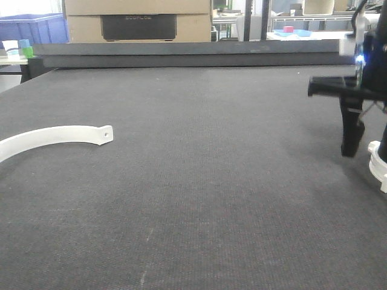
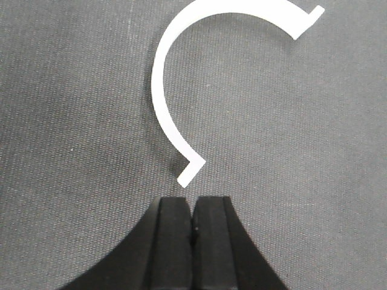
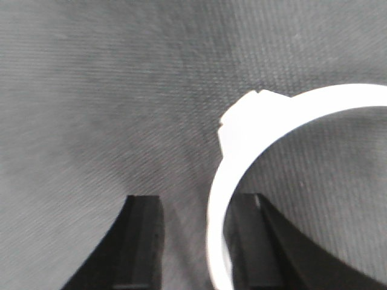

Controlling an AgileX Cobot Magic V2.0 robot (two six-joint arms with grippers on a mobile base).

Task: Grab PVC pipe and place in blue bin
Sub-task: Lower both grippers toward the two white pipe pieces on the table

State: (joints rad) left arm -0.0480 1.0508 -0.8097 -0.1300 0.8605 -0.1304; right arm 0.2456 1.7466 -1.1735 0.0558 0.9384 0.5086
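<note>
The right gripper [image 3: 196, 208] has its jaws apart astride the rim of the PVC pipe [image 3: 242, 130], which lies on the dark mat [image 1: 211, 181]. The left gripper [image 2: 193, 208], jaws pressed together, sits just short of the flat arc strip [image 2: 158, 90]. A cardboard box [image 1: 138, 7] stands beyond.

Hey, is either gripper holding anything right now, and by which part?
Nothing is clamped. The right gripper is open astride the PVC pipe rim, near its blocky end; the left gripper is shut, empty.
</note>
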